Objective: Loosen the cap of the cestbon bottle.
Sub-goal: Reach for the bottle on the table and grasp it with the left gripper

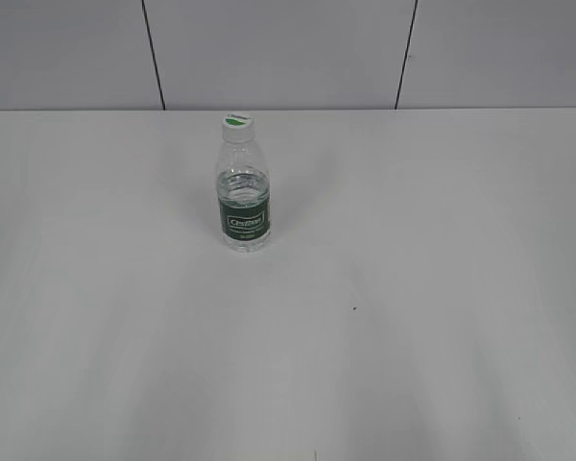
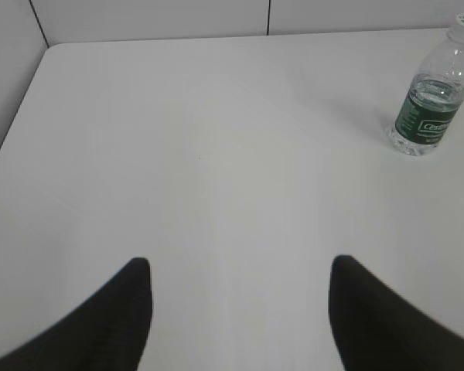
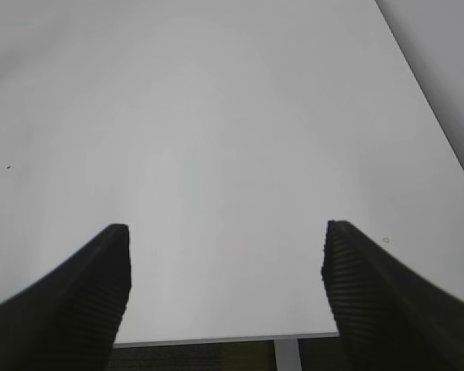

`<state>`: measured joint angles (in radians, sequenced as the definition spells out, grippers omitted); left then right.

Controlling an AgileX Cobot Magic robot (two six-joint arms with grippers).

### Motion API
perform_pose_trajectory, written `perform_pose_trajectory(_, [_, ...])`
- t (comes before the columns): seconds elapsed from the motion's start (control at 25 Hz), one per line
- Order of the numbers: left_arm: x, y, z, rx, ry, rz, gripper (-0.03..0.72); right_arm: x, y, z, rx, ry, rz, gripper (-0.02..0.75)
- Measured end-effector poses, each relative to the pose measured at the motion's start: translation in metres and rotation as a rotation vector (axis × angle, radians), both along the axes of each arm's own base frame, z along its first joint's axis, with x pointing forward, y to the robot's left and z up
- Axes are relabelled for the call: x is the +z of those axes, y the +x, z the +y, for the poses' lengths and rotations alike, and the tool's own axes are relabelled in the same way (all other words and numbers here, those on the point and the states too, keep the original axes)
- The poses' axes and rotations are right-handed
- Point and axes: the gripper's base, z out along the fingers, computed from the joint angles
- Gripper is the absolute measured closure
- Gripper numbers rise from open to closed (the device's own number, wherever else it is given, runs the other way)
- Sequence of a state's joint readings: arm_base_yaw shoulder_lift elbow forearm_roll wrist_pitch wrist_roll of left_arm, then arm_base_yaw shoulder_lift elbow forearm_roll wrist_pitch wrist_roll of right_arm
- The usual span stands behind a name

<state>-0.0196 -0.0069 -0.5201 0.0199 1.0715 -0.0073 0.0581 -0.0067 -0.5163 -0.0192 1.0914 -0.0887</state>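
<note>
The cestbon bottle [image 1: 243, 198] stood upright on the white table [image 1: 413, 317], cap [image 1: 237, 126] on. My left gripper [image 2: 240, 286] and right gripper [image 3: 226, 251] gaped wide, holding nothing.

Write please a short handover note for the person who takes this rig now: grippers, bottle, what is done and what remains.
Left gripper: open, holds nothing, above bare table.
Right gripper: open, holds nothing, near the table edge.
Bottle: upright on the table toward the far side, untouched; in the left wrist view it stands far right.
Cap: on the bottle.
Done: nothing visible.
Left: hold the bottle, grip the cap, loosen it.
</note>
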Motion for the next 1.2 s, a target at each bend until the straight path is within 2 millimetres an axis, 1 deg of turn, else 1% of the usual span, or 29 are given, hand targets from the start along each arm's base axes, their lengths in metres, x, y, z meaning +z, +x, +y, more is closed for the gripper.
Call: perform_pose_trajectory(1.2, [0.0013,0.0000,0.0000,0.000,0.000,-0.011,0.245,0.0000,0.0000,0.0000,0.000,0.000,0.000,0.149])
